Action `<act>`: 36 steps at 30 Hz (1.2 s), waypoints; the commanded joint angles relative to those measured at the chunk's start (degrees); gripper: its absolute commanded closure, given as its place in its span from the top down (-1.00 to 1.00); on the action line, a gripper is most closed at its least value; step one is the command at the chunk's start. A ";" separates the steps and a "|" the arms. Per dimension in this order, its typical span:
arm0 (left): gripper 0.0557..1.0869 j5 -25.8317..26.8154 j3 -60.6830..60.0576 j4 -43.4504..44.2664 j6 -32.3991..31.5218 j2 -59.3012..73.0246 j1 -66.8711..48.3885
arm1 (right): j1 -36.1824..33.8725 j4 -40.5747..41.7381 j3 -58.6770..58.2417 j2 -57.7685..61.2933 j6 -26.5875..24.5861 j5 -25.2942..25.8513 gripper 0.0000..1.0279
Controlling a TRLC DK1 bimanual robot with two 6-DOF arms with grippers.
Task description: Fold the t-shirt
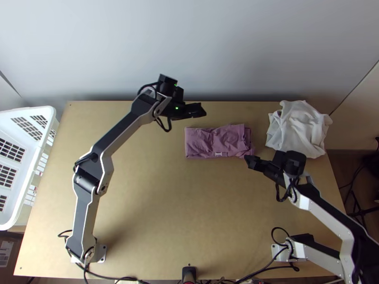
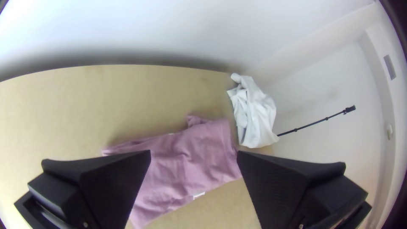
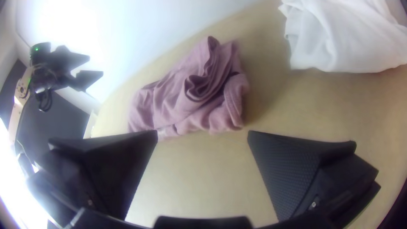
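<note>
I judge the folding nearly done: the t-shirt (image 1: 215, 141) lies on the table (image 1: 166, 199) as a compact, roughly rectangular bundle of several layers, though I can't count the folds. What's left, as I read it, is neatening the uneven end nearest my right fingers, perhaps one more fold, and maybe a press flat. My left gripper (image 1: 201, 110) has its fingers spread wide with nothing in them, raised above the table beside the bundle's far edge. My right gripper (image 3: 203, 132) is also wide open and empty, its tips near the bundle's closer corner on that side; whether one touches the fabric I can't tell. From overhead I get the outline and a small white label (image 1: 220, 154) along the long edge on my side, but little sense of thickness. The right wrist view gives me that: a loose curled fold (image 3: 199, 87) and stacked edges ahead of the fingertips, a slumped end that looks much tidier from above. It also gives me the height of the left fingers, which the top view flattens. The left wrist view has the smoother upper face reaching in between its fingers, with the bunched white cloth (image 2: 253, 112) beyond them and a thin black rod (image 2: 316, 123) past that.
</note>
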 commanded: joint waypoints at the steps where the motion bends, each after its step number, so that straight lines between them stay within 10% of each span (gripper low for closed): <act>1: 0.92 -2.60 -0.27 -6.90 6.25 -2.97 2.91 | -1.04 3.02 4.59 11.22 0.13 -1.58 0.92; 22: 0.92 -6.38 -2.91 -10.41 10.38 -8.42 5.64 | 2.74 1.61 23.22 30.73 -0.22 -4.22 0.88; 25: 0.92 -6.38 -3.70 -10.67 11.35 -8.51 6.25 | 3.70 -2.87 27.09 32.40 -1.28 -4.04 0.46; 29: 0.92 -6.38 -5.28 -11.99 12.67 -8.95 7.13 | 6.16 -6.21 29.64 33.80 -5.41 -1.93 -0.88; 36: 0.92 -6.29 -7.74 -12.34 14.25 -10.44 9.42 | 5.64 -9.20 30.60 31.61 -7.25 -0.18 -0.94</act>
